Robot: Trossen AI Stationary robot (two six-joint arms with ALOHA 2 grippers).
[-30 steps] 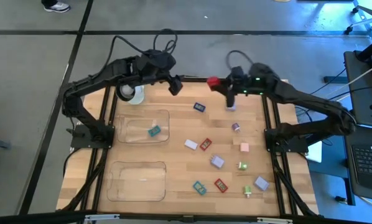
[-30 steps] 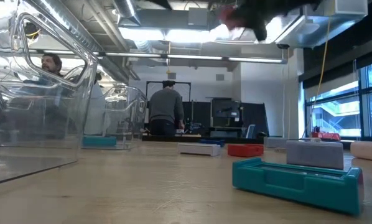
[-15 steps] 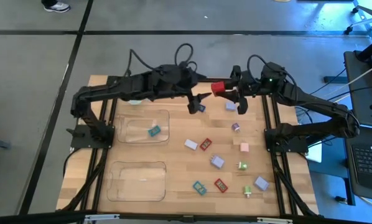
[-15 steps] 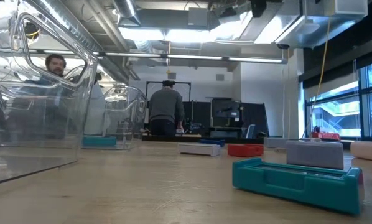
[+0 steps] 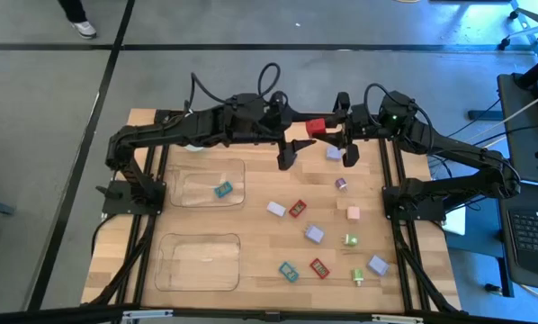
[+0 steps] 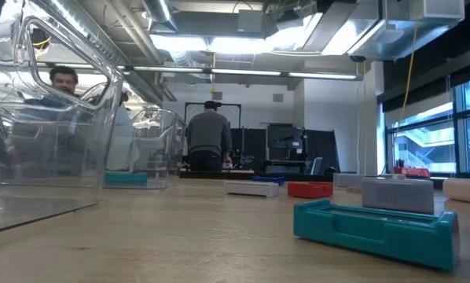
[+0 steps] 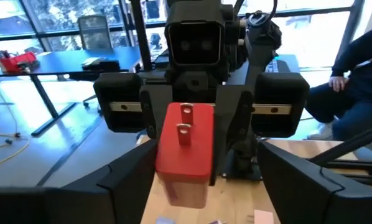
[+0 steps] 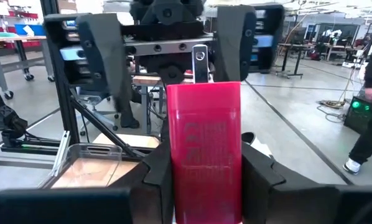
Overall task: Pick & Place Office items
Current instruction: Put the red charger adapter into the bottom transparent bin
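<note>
A red blocky piece (image 5: 316,127) with two metal prongs (image 7: 185,122) hangs above the table's far middle, with my right gripper (image 8: 203,177) shut on it. My left gripper (image 7: 208,158) faces it from the table's left. It is open, with a finger on either side of the piece's pronged end, and I see no touch. More office items lie loose on the wood: white (image 5: 276,209), red (image 5: 297,209), lavender (image 5: 314,235), pink (image 5: 354,213), green (image 5: 350,239) and teal (image 5: 289,270). One teal piece (image 5: 222,190) lies in the far clear tray (image 5: 190,173). My right gripper pinches the red piece by its two broad sides (image 8: 173,155) between its two fingers. The fingers lie level and come from the table's right. The piece is lifted clear of the table, and its pronged end (image 8: 200,62) points toward my left gripper.
A second clear tray (image 5: 170,261) stands at the near left. In the low view a teal piece (image 6: 375,228) lies close in front, and the trays' clear walls (image 6: 46,141) rise at the left. People stand in the room beyond the table.
My left gripper has swung from the far left toward the table's right, up to the red piece, and tipped up to level. My right gripper has rolled and tipped with the red piece, which stays lifted clear at nearly the same spot.
</note>
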